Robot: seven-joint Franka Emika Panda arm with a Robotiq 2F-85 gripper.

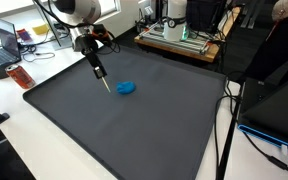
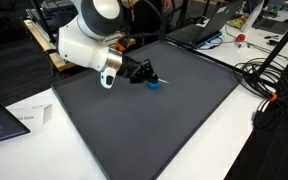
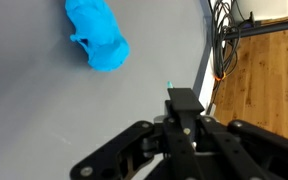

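The dark grey mat (image 3: 34,110) is looking matt and finely grained, like rubbery cloth. The blue object (image 3: 97,35) is showing a dull, soft, lumpy surface. The gripper (image 3: 184,112) is looking like smooth black plastic. The floor (image 3: 269,85) is showing smooth wood.

A thin pale pen (image 1: 102,78) tilted in the pincer (image 1: 96,67), tip near a lumpy blue object (image 1: 127,87)

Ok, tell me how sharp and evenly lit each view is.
Wrist view: the claw is blurred up close, the blue lump sharper. Both exterior views: even room light, no harsh glare on the grey mat, fine detail lost.
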